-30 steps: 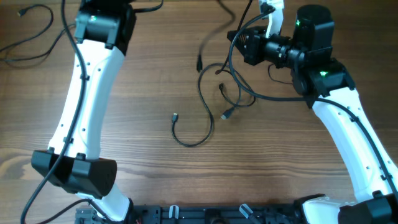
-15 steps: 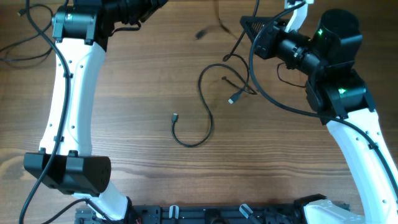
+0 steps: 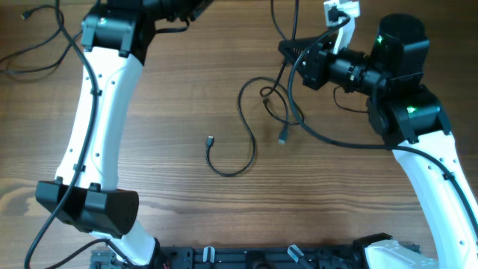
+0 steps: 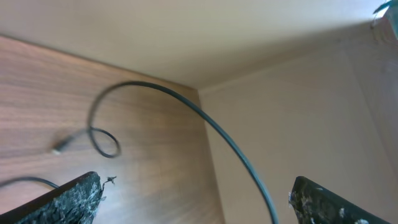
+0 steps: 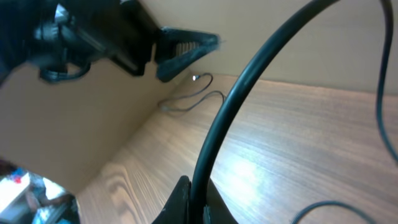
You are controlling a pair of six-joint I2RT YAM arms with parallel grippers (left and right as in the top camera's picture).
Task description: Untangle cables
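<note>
Thin black cables point(image 3: 252, 142) lie mid-table: a knot of loops point(image 3: 272, 97) with a plug point(image 3: 282, 139), and a long curve ending in a plug point(image 3: 210, 140). My right gripper point(image 3: 287, 47) is shut on one cable point(image 5: 249, 81), which rises from the knot and runs off the top edge. In the right wrist view that cable stands up from the shut jaws point(image 5: 198, 202). My left gripper point(image 4: 196, 202) is at the table's far edge, wide open. A thin cable point(image 4: 205, 118) arcs loosely between its fingers point(image 4: 68, 199) without touching either.
Another black cord point(image 3: 33, 45) lies at the far left corner of the wooden table point(image 3: 164, 194). The white left arm point(image 3: 97, 112) spans the left side and the right arm point(image 3: 426, 164) the right side. A black rail point(image 3: 246, 258) runs along the near edge.
My left gripper has opened wide and let go of the cable it was pinching. The knot's hanging plug rose and then sank back to the table. The right gripper stays shut.
</note>
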